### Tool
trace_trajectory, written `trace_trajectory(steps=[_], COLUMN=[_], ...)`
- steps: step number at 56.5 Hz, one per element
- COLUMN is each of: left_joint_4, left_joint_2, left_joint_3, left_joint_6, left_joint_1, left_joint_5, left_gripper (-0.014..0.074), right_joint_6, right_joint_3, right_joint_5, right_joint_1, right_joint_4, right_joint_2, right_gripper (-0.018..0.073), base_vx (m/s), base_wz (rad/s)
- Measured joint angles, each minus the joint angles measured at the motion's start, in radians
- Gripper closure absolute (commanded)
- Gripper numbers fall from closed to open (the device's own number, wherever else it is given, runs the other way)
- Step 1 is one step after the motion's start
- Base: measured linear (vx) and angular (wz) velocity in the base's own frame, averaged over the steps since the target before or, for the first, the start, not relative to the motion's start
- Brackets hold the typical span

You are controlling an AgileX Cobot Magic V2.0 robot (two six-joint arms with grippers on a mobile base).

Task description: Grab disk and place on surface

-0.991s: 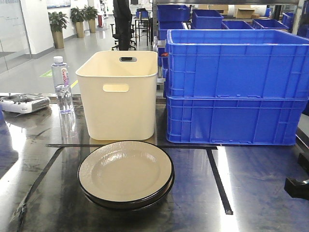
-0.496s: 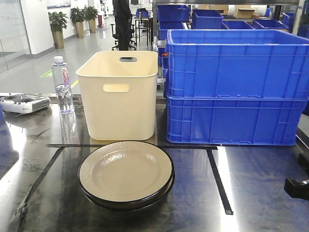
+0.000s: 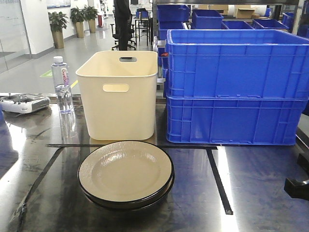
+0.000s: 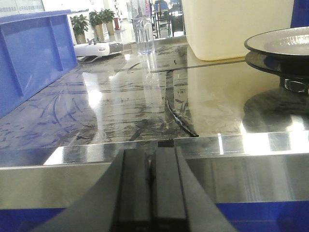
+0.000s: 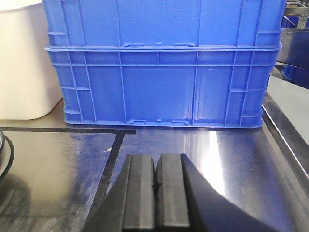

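Resting on the bench [image 3: 260,193], the disk [image 3: 125,172] is a cream plate with a black rim, set on a black base beneath it, inside the taped square at the front view's 6 o'clock. Black tape [image 3: 218,181] runs along its 3 o'clock side and behind it. At the disk's 12 o'clock, just beyond the tape, stands a cream bin [image 3: 119,95]; two stacked blue crates [image 3: 235,87] sit at 2 o'clock, touching the bin's side or nearly so. A water bottle [image 3: 62,86] stands at 10 o'clock, with a white controller [image 3: 21,102] farther left. Left fingers [image 4: 154,186] are pressed together at the bench's near edge, holding nothing. Right fingers [image 5: 155,195] are also pressed together, empty, facing the crates.
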Motion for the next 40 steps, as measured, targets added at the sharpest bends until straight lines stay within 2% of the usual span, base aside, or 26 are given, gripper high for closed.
trace_trajectory(steps=[35,40], left_joint_4=[0.000,0.000], left_joint_2=[0.000,0.000], left_joint_3=[0.000,0.000], left_joint_6=[0.000,0.000], left_joint_1=[0.000,0.000], left_joint_5=[0.000,0.000], left_gripper=[0.0598,0.0598], right_joint_6=[0.000,0.002], right_joint_3=[0.000,0.001], right_joint_5=[0.002,0.035], right_joint_1=[0.000,0.000], right_joint_4=[0.000,-0.016], right_joint_2=[0.000,-0.013], right_gripper=[0.0566,0.0566], base_vx=[0.00,0.00], base_wz=[0.00,0.00])
